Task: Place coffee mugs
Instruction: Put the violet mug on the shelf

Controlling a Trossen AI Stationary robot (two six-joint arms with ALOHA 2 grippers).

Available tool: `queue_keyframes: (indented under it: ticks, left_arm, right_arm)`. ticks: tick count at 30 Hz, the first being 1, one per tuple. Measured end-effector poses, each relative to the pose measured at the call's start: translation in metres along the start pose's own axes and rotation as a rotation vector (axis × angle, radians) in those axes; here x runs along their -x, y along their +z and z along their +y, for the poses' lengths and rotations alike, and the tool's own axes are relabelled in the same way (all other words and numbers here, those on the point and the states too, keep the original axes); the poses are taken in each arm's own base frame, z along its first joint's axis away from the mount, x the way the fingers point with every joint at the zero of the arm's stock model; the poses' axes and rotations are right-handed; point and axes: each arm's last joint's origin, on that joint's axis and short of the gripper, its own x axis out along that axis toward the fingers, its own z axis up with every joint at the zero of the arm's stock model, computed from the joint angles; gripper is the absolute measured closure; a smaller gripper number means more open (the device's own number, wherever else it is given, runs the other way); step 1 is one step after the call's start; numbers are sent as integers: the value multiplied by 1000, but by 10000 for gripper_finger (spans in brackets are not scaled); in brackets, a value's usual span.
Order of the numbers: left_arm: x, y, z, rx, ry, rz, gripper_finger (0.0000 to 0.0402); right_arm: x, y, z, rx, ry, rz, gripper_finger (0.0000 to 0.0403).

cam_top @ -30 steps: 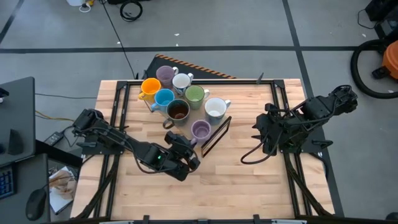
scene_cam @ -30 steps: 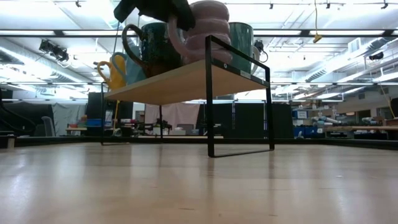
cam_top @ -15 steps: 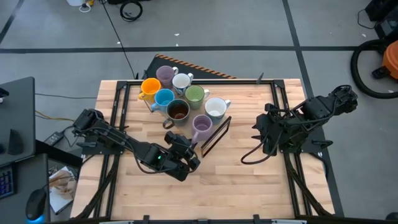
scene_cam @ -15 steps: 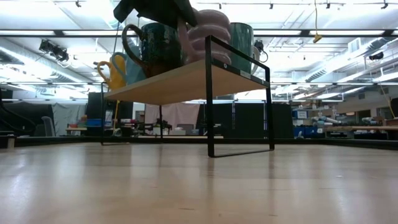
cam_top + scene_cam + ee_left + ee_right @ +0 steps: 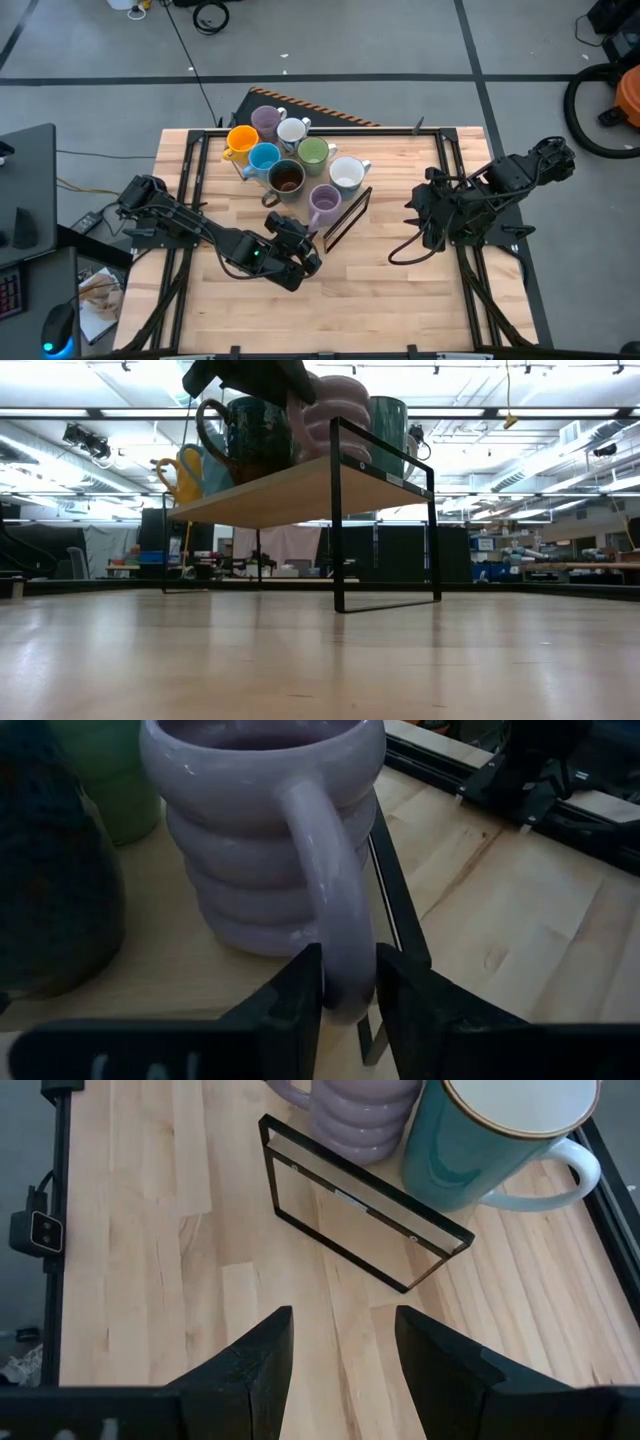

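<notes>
Several coffee mugs stand on a raised wooden shelf (image 5: 345,218) with a black metal frame. Among them are orange (image 5: 242,140), light blue (image 5: 264,157), dark brown (image 5: 287,177), green (image 5: 313,152) and white (image 5: 346,174) ones. A ribbed lavender mug (image 5: 323,203) stands on its base at the shelf's near right corner. My left gripper (image 5: 348,990) is at its handle, one finger on either side, narrowly open. My right gripper (image 5: 340,1340) hovers open above the table's right part with nothing between its fingers. My left gripper has its two fingers on either side of the lower end of the lavender mug's handle (image 5: 348,975). It comes slanting down from the table's near left. Whether the fingers touch the handle I cannot tell. The mug stands upright on the shelf (image 5: 180,970).
The shelf's black frame leg (image 5: 338,520) stands on the tabletop with open room under the board. Bare wooden table (image 5: 380,300) stretches between the arms and toward the near edge. Black rails (image 5: 450,170) run along the table's left and right sides.
The lavender mug has sunk a little onto the shelf and shifted slightly toward the far side, so its handle now shows beside my left gripper. Both arms have kept still.
</notes>
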Motion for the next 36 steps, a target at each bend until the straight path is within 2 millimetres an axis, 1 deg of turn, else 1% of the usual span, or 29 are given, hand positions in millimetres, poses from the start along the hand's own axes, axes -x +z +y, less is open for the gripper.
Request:
queue_keyframes:
  ticks: [7, 10, 22, 36]
  left_arm:
    - [0, 0, 0, -9, 3, 3, 326]
    - [0, -1, 1, -15, 8, 6, 330]
    - [1, -2, 3, -59, 14, 26, 323]
    - [8, 3, 10, -135, -20, 82, 322]
  right_arm:
    - [0, 0, 0, -4, 0, 0, 220]
    - [0, 0, 0, -4, 2, 1, 220]
    - [0, 0, 0, -4, 4, 2, 220]
    - [0, 4, 2, -20, 24, -35, 220]
